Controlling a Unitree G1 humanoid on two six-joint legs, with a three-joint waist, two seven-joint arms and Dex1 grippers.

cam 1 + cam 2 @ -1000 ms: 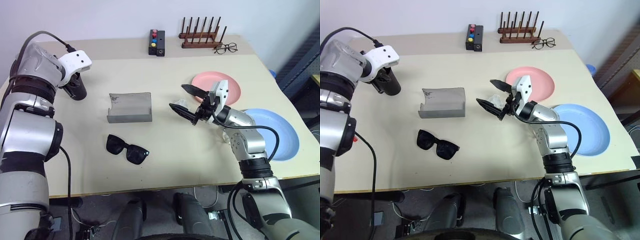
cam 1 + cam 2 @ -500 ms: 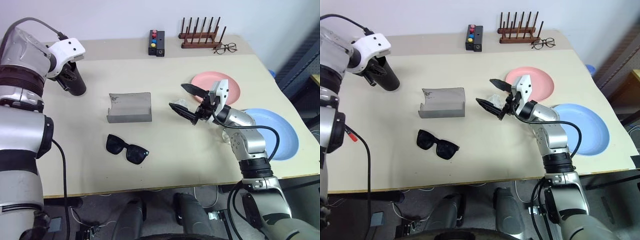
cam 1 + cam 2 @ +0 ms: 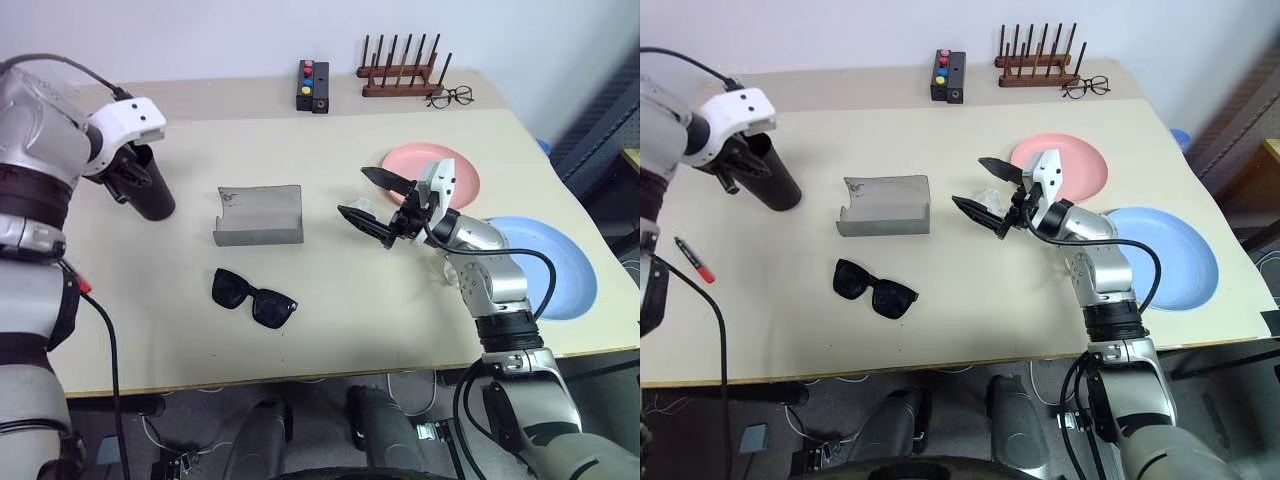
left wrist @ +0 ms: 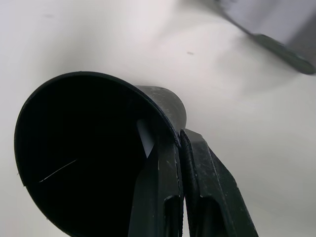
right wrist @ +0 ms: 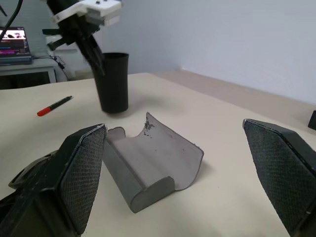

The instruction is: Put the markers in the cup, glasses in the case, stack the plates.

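At cup (image 3: pixel 768 180): left end effector (image 3: pixel 738 172) shut on rim, withdrawn slightly; white marker inside; red marker (image 3: pixel 693 259) outstanding; right end effector (image 3: pixel 988 200) wide, empty.

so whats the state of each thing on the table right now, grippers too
cup: upright, rim pinched by the left gripper
left gripper: shut on the cup's rim
right gripper: open, empty, above the table
case: open, empty
sunglasses: folded, on the table, outside the case
red-ended marker: lying flat, outside the cup
pink plate: flat, unstacked
blue plate: flat, unstacked
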